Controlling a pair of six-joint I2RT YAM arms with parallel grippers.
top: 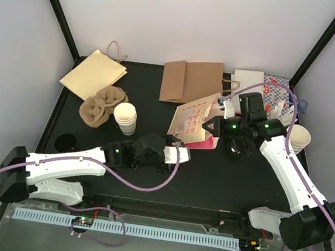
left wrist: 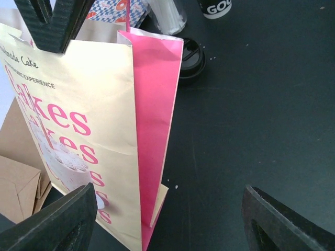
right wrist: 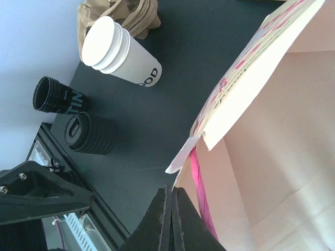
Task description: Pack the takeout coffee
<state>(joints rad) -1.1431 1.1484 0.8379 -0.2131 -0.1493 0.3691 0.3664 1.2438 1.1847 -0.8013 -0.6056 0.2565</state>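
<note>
Top external view: I see the takeout coffee standing upright on the table, just beside the brown pulp cup carriers and well apart from the paper bag. Nothing holds it. The right fingers are pressed fully together at the bag's top rim. By my reading they pinch the thin paper so that the mouth stands up and open for loading. The left fingers are spread wide with nothing between them, facing the bag's pink gusset, so the cup is not yet picked. The bag is smooth cream paper with pink lettering and sharp creased folds. The cup is tapered white paper with dark print low on its wall.
</note>
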